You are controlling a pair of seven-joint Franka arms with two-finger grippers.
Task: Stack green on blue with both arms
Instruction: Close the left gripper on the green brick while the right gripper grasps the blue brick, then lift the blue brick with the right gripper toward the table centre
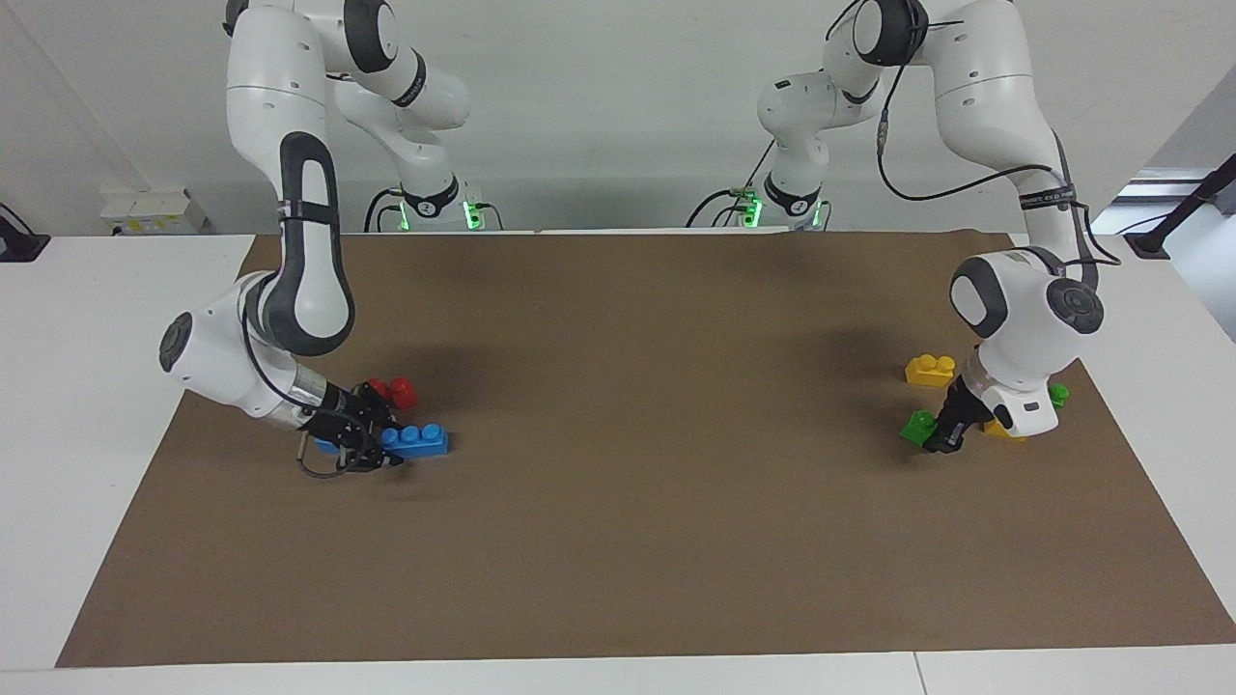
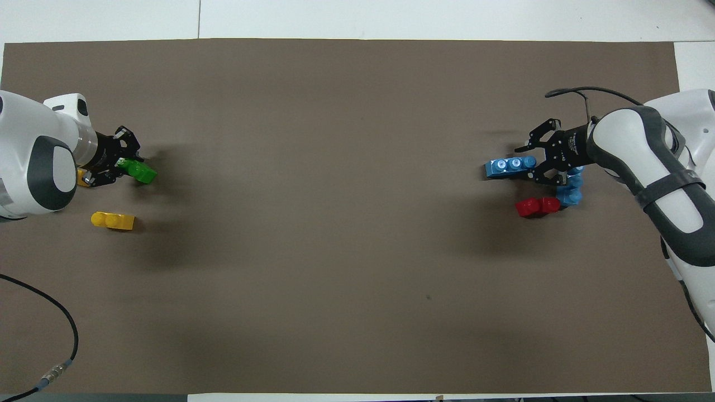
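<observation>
Left gripper (image 1: 939,439) low at the left arm's end of the counter (image 1: 618,541), clamped on one end of the green brick (image 2: 139,171), brick resting on the brown mat (image 2: 357,279). Yellow brick (image 2: 113,220) nearer the robots, a second green brick (image 1: 1059,394) just beside the wrist. Right gripper (image 2: 530,166) down at the right arm's end, closing on the blue brick (image 2: 509,167). Second blue brick (image 2: 571,190) and red brick (image 2: 536,206) close by, nearer the robots.
</observation>
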